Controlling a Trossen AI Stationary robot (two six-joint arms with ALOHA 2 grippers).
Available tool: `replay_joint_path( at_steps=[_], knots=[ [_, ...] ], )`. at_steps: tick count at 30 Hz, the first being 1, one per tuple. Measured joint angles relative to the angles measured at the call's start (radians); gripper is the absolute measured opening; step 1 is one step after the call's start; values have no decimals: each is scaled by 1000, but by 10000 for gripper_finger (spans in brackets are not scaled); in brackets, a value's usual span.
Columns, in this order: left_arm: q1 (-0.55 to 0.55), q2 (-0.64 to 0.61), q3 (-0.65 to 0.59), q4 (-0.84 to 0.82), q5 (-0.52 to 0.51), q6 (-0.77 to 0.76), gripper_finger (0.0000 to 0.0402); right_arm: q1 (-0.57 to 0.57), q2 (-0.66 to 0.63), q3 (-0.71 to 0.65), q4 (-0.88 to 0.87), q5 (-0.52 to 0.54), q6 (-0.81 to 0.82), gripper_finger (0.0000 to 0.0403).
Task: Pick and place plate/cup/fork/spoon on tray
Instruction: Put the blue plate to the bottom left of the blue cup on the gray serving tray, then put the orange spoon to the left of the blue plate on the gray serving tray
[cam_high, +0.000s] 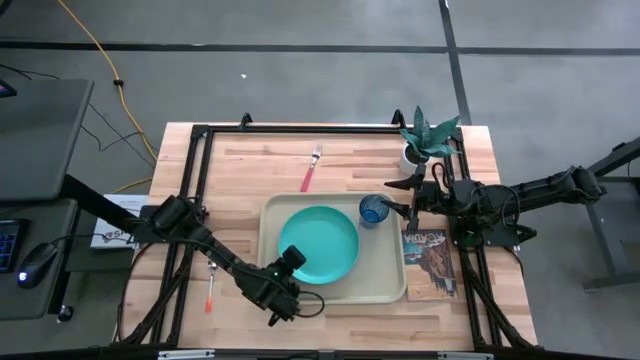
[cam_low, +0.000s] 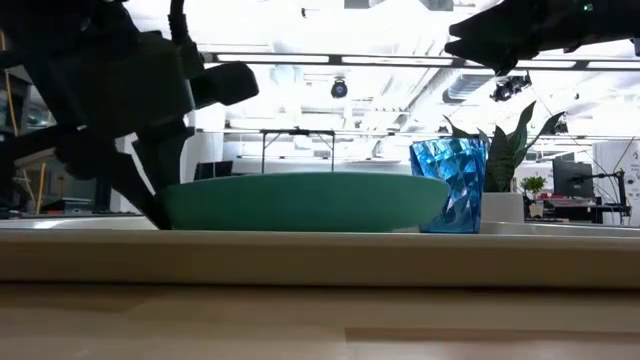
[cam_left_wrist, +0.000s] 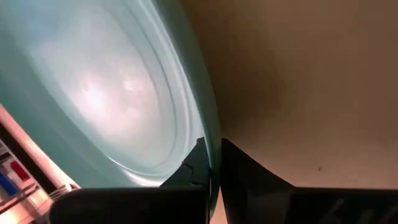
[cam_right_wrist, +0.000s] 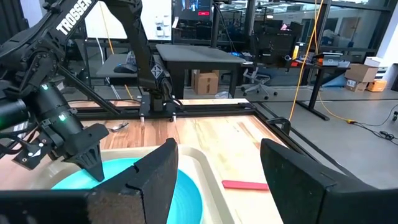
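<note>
On the tray (cam_high: 385, 285), plate (cam_high: 325, 238) sits centred; my left pincer (cam_high: 283, 272) pinches its left rim. Spoon (cam_high: 211, 283) lies lengthwise on the worktop (cam_high: 260, 165), nearest my left arm. Right pincer (cam_high: 410, 195) half open by the cup (cam_high: 372, 210).

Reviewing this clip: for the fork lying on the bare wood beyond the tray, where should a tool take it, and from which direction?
Probably the red-pink handle of the fork, taken from straight above with the fingers across it. It lies flat on the table, clear of the tray, and the handle looks thicker than the tines.
</note>
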Motion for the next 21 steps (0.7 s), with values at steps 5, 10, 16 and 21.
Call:
replay_joint_path(
  at_steps=[5, 10, 16, 21],
  knots=[
    [-4, 0, 0, 7, 36, 29, 1, 0, 0, 0, 0, 0, 0, 220],
    [-4, -1, 0, 7, 41, 28, 12, 0, 0, 0, 0, -1, 0, 220],
    [-4, -1, 0, 8, 50, 34, 44, 0, 0, 0, 0, -2, 0, 220],
    [-4, -1, 0, 8, 50, 25, 86, 0, 0, 0, 0, -2, 0, 220]
  ],
)
